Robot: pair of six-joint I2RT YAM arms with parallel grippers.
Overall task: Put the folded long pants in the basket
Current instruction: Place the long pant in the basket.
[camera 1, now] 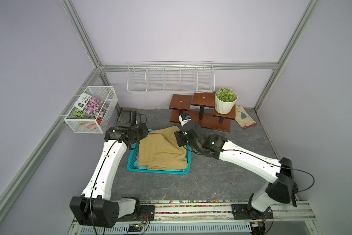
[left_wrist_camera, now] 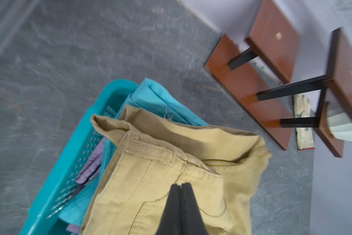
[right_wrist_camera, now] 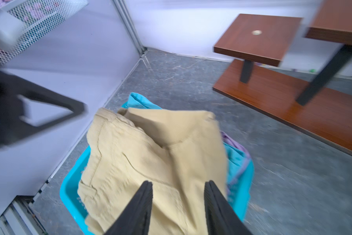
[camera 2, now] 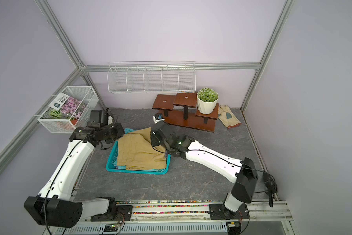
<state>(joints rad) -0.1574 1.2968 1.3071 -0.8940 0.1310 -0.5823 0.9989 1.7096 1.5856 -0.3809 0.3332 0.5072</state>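
Left arm (camera 1: 108,160), khaki pants (camera 1: 161,150), basket (camera 1: 156,172), wooden stand (camera 1: 215,124)

The khaki pants (camera 1: 161,150) lie rumpled on top in the teal basket (camera 1: 156,172); the left arm (camera 1: 110,160) and the right arm (camera 1: 250,160) reach over its far corners.

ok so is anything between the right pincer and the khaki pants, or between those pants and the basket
Only between the pants and the basket. The right pincer hangs open directly over the khaki pants, with nothing between. Those pants already lie in the basket, on top of the teal pants and lilac pants.
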